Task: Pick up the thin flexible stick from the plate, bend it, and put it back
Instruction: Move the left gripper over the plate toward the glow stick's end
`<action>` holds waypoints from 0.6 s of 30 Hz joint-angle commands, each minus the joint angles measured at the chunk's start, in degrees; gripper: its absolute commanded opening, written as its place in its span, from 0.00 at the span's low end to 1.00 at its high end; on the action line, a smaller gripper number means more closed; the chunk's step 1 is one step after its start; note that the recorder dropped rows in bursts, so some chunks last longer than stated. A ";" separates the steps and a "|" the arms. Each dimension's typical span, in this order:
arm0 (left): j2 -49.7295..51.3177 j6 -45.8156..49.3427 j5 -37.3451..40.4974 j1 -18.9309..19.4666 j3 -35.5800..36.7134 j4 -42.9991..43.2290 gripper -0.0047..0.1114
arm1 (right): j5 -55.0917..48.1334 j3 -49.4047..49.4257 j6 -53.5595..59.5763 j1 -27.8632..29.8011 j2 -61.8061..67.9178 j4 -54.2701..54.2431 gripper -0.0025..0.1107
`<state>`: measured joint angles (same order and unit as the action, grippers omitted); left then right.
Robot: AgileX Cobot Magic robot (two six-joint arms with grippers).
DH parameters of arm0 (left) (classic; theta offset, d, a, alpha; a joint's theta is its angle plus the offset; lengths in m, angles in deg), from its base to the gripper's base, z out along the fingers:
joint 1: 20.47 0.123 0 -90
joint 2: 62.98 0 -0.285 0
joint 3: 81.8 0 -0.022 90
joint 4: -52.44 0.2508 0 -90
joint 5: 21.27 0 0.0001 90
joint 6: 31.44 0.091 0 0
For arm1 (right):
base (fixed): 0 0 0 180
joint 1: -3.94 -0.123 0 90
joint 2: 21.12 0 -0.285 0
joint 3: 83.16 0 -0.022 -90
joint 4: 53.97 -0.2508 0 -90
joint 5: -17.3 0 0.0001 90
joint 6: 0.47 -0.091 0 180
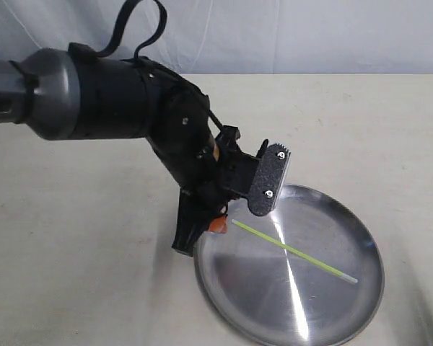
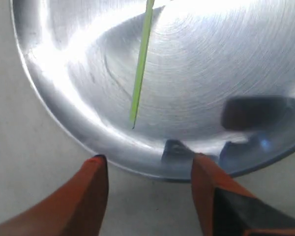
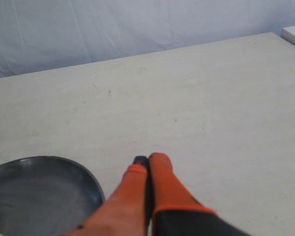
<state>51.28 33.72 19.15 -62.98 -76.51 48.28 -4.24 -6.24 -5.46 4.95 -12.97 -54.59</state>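
Left gripper (image 2: 147,164) has its fingers about half open, sitting right at the plate (image 2: 226,59) rim. The stick (image 2: 140,69) lies straight on the plate just ahead of those tips, not touching them. Right gripper (image 3: 148,164) is pinched together on nothing, with the plate edge just off to one side. Can't really tell how high it hangs.

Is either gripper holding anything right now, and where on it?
Nothing is held. The stick lies on the plate; left gripper open, right gripper shut and empty.

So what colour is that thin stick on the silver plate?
The thin plastic stick is yellow-green with a pale tip, clearest in the exterior view.
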 commanded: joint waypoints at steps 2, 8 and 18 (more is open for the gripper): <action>3.43 -0.19 3.44 -1.70 -3.73 -0.71 0.48 | 0.86 0.30 0.25 0.22 -0.37 0.02 0.02; 7.91 -0.30 6.41 -2.31 -8.66 -2.41 0.48 | 0.86 0.30 0.25 0.22 -0.37 0.02 0.02; 15.52 -0.30 8.67 -2.19 -14.86 -2.60 0.48 | 0.86 0.30 0.25 0.22 -0.37 0.02 0.02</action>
<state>66.00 33.72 27.03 -65.04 -90.70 46.47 -4.24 -6.24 -5.46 4.95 -12.97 -54.59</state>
